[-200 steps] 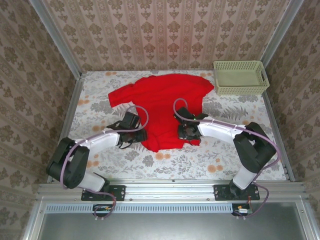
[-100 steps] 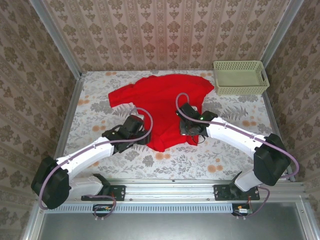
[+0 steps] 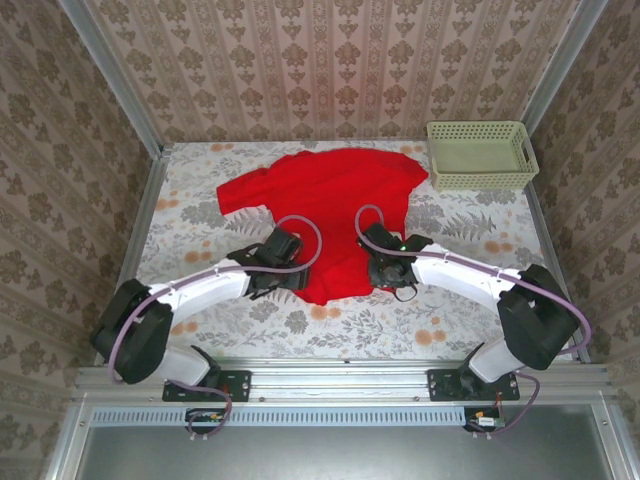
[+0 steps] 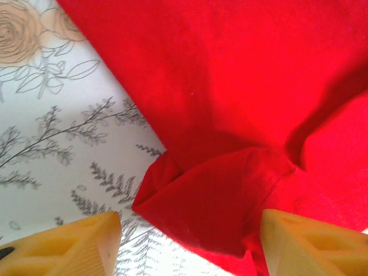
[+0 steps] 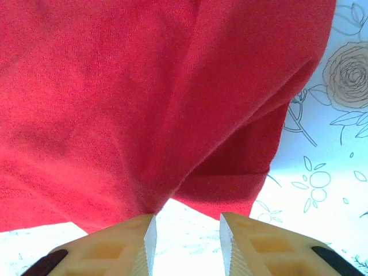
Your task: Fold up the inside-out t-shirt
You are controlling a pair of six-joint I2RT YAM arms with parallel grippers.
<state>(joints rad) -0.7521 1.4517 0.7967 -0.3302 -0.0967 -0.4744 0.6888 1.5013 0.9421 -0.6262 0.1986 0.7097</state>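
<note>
The red t-shirt (image 3: pixel 325 205) lies spread on the flowered table, collar end toward the back wall and hem toward me. My left gripper (image 3: pixel 293 275) sits at the hem's left corner. In the left wrist view it (image 4: pixel 192 247) stands wide open, with a folded-up flap of the t-shirt (image 4: pixel 230 207) lying between the yellow fingertips (image 4: pixel 75 244). My right gripper (image 3: pixel 385 278) is at the hem's right corner. It (image 5: pixel 187 241) is open over bare tablecloth, its left fingertip (image 5: pixel 129 244) touching the t-shirt's edge (image 5: pixel 144 115), where the cloth is doubled over.
A pale green basket (image 3: pixel 482 155) stands at the back right corner, just right of the shirt's sleeve. Patterned walls close the table on three sides. Bare flowered tablecloth (image 3: pixel 440 330) lies in front of the hem and to the left of the shirt.
My left gripper has moved right onto the hem's left corner. My right gripper has shifted slightly toward me at the right corner. The shirt's outline is almost unchanged.
</note>
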